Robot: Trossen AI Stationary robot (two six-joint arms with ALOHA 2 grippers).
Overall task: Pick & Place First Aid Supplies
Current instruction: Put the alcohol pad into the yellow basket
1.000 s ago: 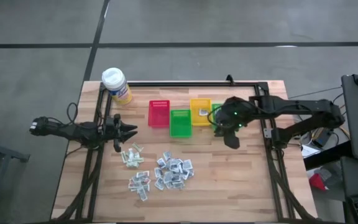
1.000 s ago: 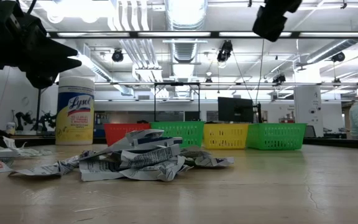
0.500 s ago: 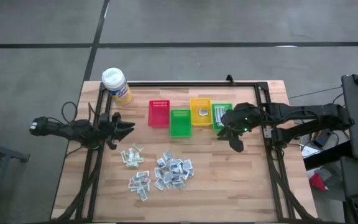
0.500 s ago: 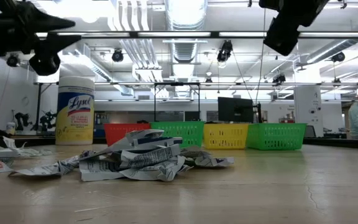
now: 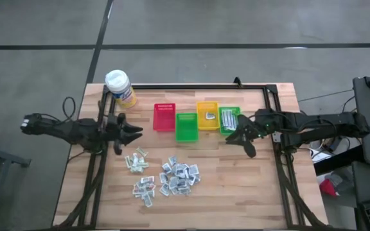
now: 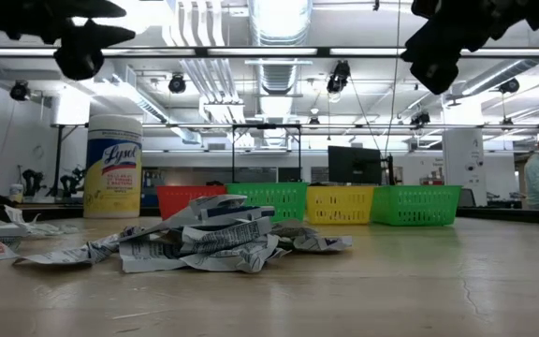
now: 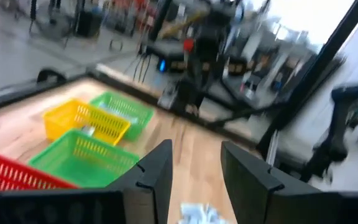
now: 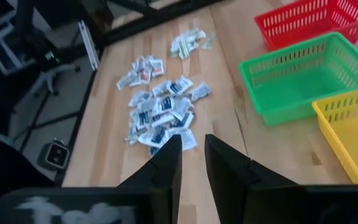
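Observation:
The first aid supplies lie as small flat packets in three loose heaps on the wooden table: one (image 5: 137, 160) near my left gripper, a larger one (image 5: 180, 176) at mid-table, also in the right wrist view (image 8: 160, 112), and a third (image 5: 144, 189) nearer the front. My left gripper (image 5: 133, 135) hangs open above the table's left part, fingers level and nothing between them (image 7: 196, 168). My right gripper (image 5: 241, 142) is open and empty (image 8: 193, 158), in front of the right green bin and tipped down toward the heaps.
Four small bins stand in a row at the back: red (image 5: 164, 117), green (image 5: 186, 127), yellow (image 5: 207, 109) with a packet inside, and a second green (image 5: 229, 128) holding white strips. A yellow canister with a white cap (image 5: 121, 88) is at the far left corner.
My left gripper has risen, staying open over the table's left part. My right gripper has drawn back from over the right green bin toward the table's right edge, sunk a little and tipped its fingers up toward level; the strips in that bin now show.

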